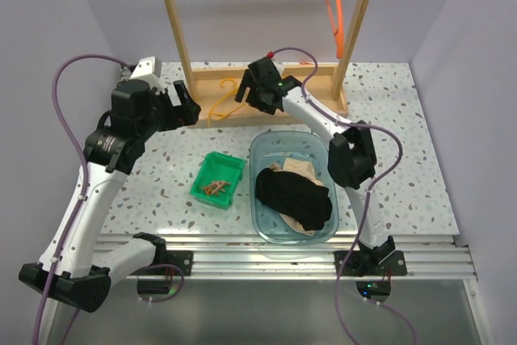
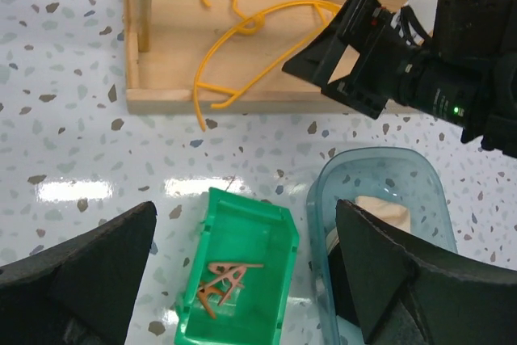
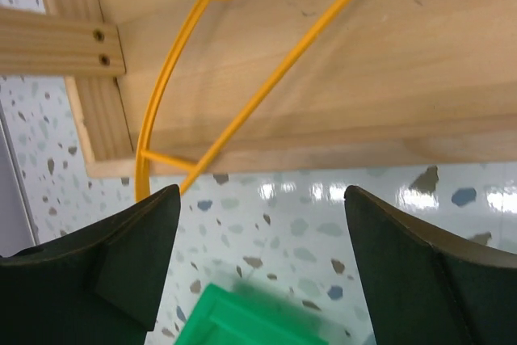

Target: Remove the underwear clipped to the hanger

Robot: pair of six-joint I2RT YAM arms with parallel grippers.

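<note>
Top view: beige underwear mostly buried under black underwear, both heaped in clear tub. Finger gaps of both arms wide.
Left wrist: left gripper spread wide, empty, above green bin of brown clips. Tub partly cut off by finger, beige scrap showing.
Right wrist: right gripper spread wide, empty, over yellow hanger lying on wooden base. Bin corner blurred.
</note>
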